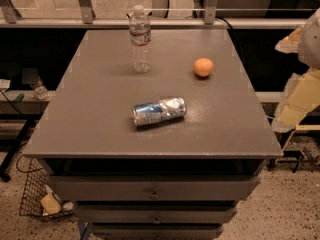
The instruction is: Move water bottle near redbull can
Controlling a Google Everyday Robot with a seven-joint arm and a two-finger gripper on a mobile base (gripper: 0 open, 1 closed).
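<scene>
Standing near far edge: water bottle (140,39); end effector partly seen at the right edge.

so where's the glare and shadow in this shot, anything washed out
Camera view: dim, warm light; bright glints on the lying redbull can; soft shadows at the bases of the water bottle and the orange; the space beside the table is nearly black; the pale arm at the right edge looks washed out; the gripper is partly in view.

Pale yellow gripper (295,104) at the right edge; blue-and-silver redbull can (159,112); clear water bottle (140,41), white cap; orange fruit (203,67); grey surface (95,114).
</scene>
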